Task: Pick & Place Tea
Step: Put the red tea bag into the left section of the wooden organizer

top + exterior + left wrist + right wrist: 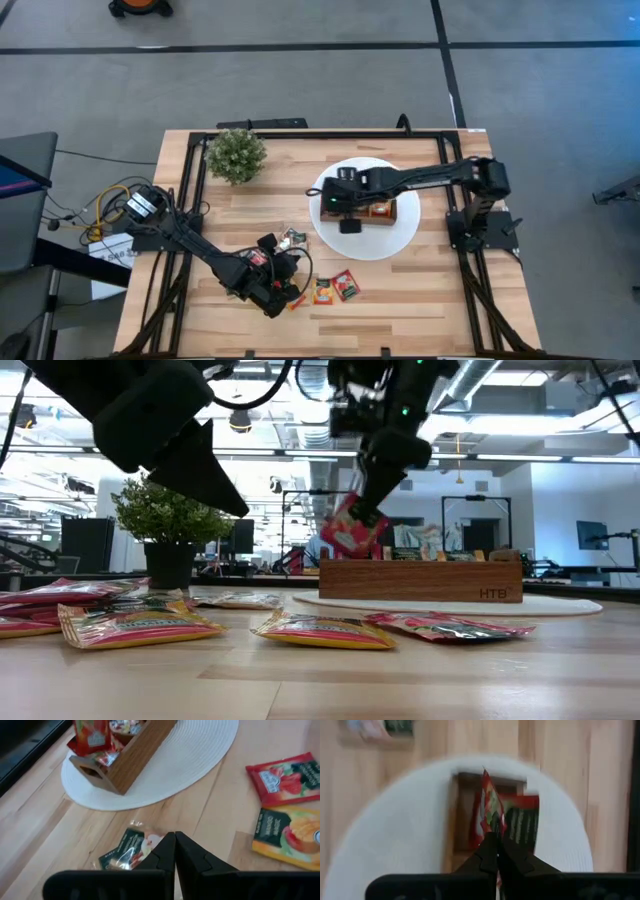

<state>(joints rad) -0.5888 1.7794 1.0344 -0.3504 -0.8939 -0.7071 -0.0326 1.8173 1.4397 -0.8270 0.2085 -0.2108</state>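
On the left side of the table stands one small green plant (236, 155) in a dark pot, near the far edge. In front of it, toward the near edge, the left gripper (283, 297) hangs low over the wood with its two fingers pressed together and nothing between them. Around it lie loose tea sachets (333, 289): from above I can count one pale green sachet (127, 849) just beside the fingertips, then one orange sachet (289, 836) and one red sachet (284, 777) lying side by side a little further right, and some more are half hidden under the arm, so I cannot give the full number. From table height, I see at least five sachets (135, 623) flat on the wood, with red and yellow colours. To the right of the middle lies one round white plate (398, 242), and on it stands one brown wooden tray (420, 579) with some sachets already inside; how many, I cannot tell. Above the left end of this tray is the right gripper (494, 851), closed on one red sachet (349, 531), which it holds upright by the top edge. This held sachet (488, 802) hangs over an end compartment of the tray.
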